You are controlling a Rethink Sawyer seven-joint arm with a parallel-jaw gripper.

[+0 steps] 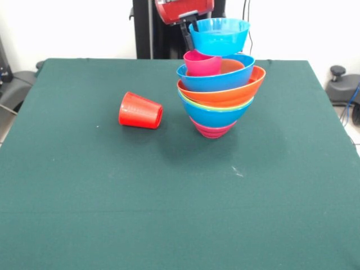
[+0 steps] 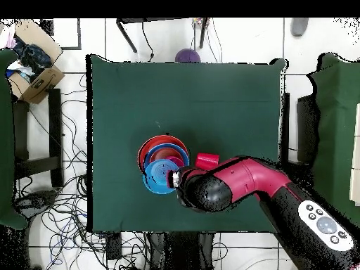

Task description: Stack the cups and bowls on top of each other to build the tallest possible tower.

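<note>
The light blue bowl (image 1: 219, 36) hangs in the air, pinched at its rim by the gripper (image 1: 188, 29), whose jaws are clamped on the bowl's wall at its nine o'clock edge in the front view. The relation that matters: this bowl sits directly above the tower (image 1: 218, 95), slightly toward two o'clock from the pink cup (image 1: 202, 62) that stands in the top blue bowl. The held bowl is upright, mouth up, roughly level. Seating it looks like a straight drop with a small shift toward the cup, though the cup may leave it perched and tilted.

In the overhead view the arm (image 2: 242, 184) reaches in from four o'clock, lying nearly flat across the table (image 2: 211, 91), its wrist just beside the tower.

The red cup (image 1: 140, 111) lies on its side at nine o'clock from the tower, mouth away from it, well clear
</note>
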